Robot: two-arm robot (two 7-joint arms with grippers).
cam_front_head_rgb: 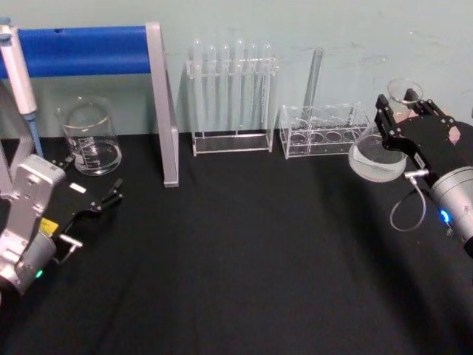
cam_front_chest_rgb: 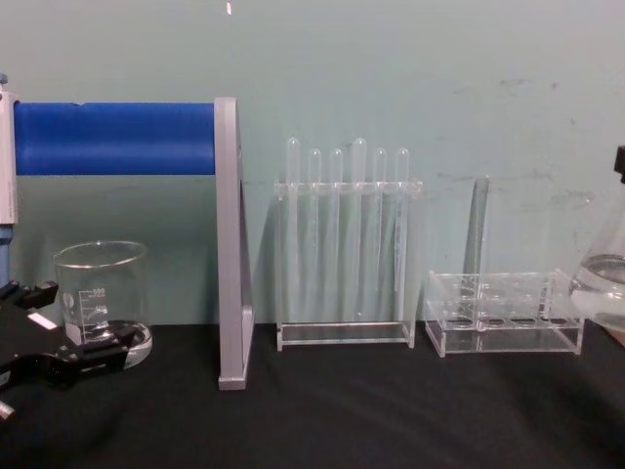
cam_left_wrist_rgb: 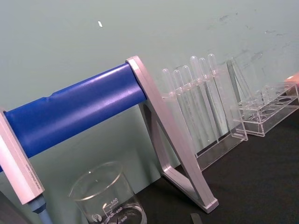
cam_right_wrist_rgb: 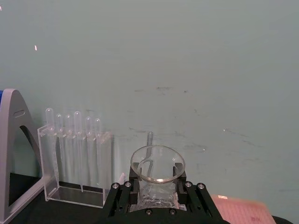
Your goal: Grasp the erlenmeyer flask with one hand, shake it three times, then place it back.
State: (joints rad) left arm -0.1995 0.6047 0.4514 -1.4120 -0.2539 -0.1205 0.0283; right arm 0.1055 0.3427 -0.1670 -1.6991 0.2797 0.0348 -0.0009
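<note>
The erlenmeyer flask (cam_front_head_rgb: 375, 157) is clear glass with a little liquid in its wide base. It hangs tilted above the table at the far right, just right of the low acrylic rack. My right gripper (cam_front_head_rgb: 397, 117) is shut on its neck, below the flared rim (cam_front_head_rgb: 405, 91). In the right wrist view the flask's rim (cam_right_wrist_rgb: 157, 163) sits between the black fingers (cam_right_wrist_rgb: 122, 198). The chest view catches the flask (cam_front_chest_rgb: 605, 285) at its right edge. My left gripper (cam_front_head_rgb: 89, 181) rests open at the table's left, close to the beaker, holding nothing.
A graduated beaker (cam_front_head_rgb: 90, 140) stands at the back left. Beside it is a grey stand with a blue bar (cam_front_head_rgb: 162, 103). A tall test tube rack (cam_front_head_rgb: 233, 96) and a low acrylic rack (cam_front_head_rgb: 321, 132) line the back wall. A pipette (cam_front_head_rgb: 18, 66) hangs far left.
</note>
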